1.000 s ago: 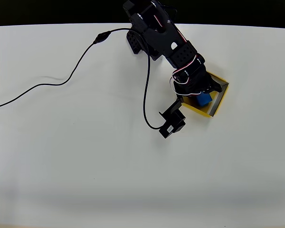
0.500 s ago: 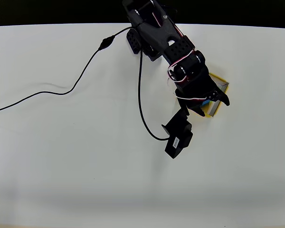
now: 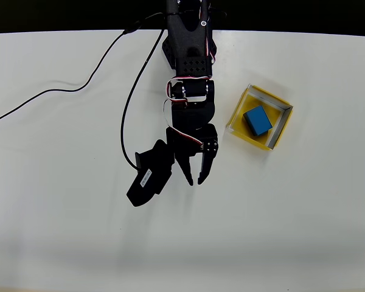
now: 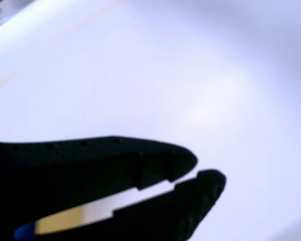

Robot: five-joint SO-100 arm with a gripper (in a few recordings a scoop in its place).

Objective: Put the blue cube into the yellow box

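Pincer [image 3: 196, 180] swung left, empty; matte blue cube [image 3: 257, 120] inside yellow box [image 3: 239, 126].

White table [image 3: 67, 231] with yellow box [image 3: 239, 126], black cable [image 3: 61, 100]

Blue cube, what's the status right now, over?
Claw empty, off the box. Blue cube sits inside yellow box. Nothing in the way.

Bare table [image 3: 292, 213] all round; only the black cable [image 3: 79, 91] crosses upper left.
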